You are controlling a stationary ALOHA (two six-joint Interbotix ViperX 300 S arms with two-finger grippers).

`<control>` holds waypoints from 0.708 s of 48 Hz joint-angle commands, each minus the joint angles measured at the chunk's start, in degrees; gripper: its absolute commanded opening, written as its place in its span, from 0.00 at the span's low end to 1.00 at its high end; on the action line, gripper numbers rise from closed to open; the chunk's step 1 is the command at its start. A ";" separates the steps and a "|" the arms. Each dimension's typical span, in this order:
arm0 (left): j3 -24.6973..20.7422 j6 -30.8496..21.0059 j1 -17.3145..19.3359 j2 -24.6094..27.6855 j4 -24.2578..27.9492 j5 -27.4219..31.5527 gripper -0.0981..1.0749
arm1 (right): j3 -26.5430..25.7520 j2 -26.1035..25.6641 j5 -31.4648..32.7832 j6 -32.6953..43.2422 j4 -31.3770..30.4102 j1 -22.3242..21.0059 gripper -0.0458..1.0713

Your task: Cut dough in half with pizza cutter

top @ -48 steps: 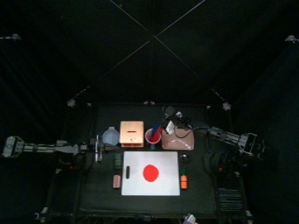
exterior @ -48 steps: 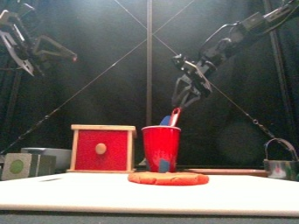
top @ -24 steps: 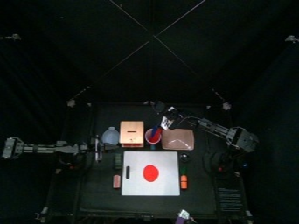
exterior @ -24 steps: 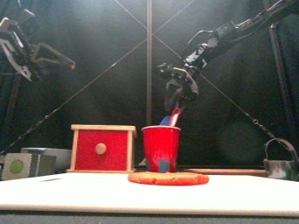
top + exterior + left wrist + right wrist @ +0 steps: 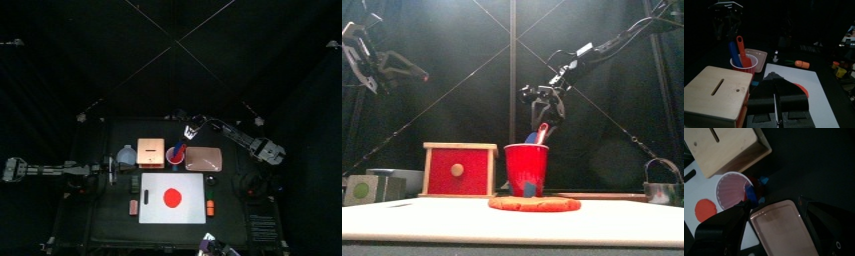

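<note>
Black curtains close in a small black table [image 5: 120, 225] that carries a white square board [image 5: 173, 181]. On the board lies the dough [image 5: 173, 197], a flat bright red disc, seen edge-on in the front view at the table's near side. At 12 o'clock from the dough stands a red cup [image 5: 527, 168], and in it the pizza cutter [image 5: 733, 52] stands upright: its dark blue handle has its long axis near vertical, top end tipped slightly toward the right arm, beside an orange-red tool [image 5: 741, 48]. At 9 o'clock from the cup sits a wooden box [image 5: 458, 169] with a red front.

From 3 o'clock the right arm reaches long and slanted across the table, and the right gripper [image 5: 543, 103] hangs pointing down just above the cutter's top, its 2 jaws spread wide and empty. At 9 o'clock the left arm is folded back and raised, and the left gripper [image 5: 775, 102] has its 2 jaws pressed together on nothing.
</note>
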 commanded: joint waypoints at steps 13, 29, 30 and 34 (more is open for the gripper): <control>-0.26 0.09 0.97 0.26 -0.26 -0.62 0.10 | -2.99 1.05 1.32 -2.90 4.22 0.18 0.86; 0.53 0.09 1.41 0.18 -1.49 -0.62 0.10 | -3.16 2.81 1.85 -2.90 4.48 1.49 0.73; 0.53 0.09 1.41 0.26 -1.58 -0.62 0.10 | -3.16 2.99 1.85 -2.90 4.48 1.58 0.72; 0.70 0.09 1.49 0.26 -1.93 -0.62 0.10 | -3.16 3.16 2.02 -2.81 4.48 1.93 0.68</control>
